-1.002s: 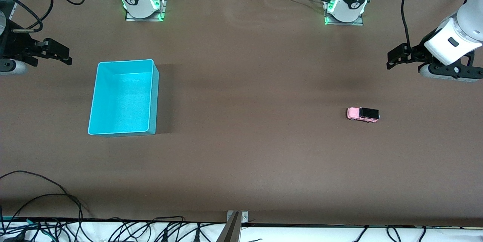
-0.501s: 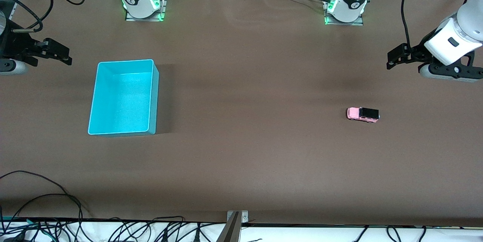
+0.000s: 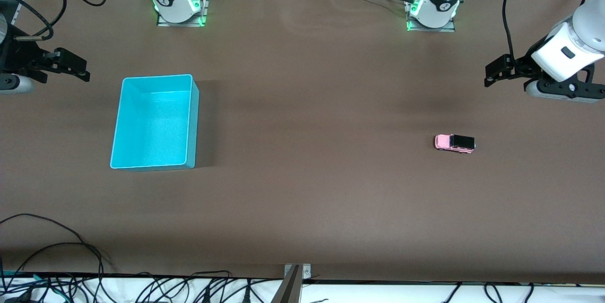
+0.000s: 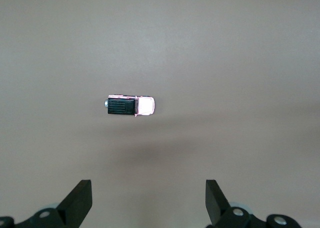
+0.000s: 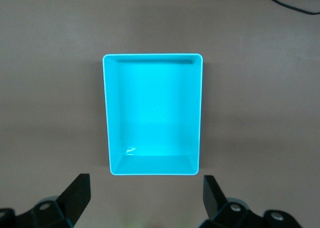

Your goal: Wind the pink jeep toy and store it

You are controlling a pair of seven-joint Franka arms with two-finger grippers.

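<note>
Big brown table (image 3: 307,208), and nothing has shifted in the last second. The turquoise bin (image 3: 153,121) sits empty toward the right arm's end; the right gripper (image 3: 71,67) waits high beside it, fingers spread. The left gripper (image 3: 501,72) hangs open over bare table. The pink jeep toy (image 3: 454,142) sits untouched on its wheels near the left gripper, so winding hasn't begun.

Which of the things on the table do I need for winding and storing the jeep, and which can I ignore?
Needed:
- pink jeep toy, on the table toward the left arm's end
- turquoise bin, toward the right arm's end
- left gripper, open
- right gripper, open

Ignore:
- loose cables at the table edge
</note>
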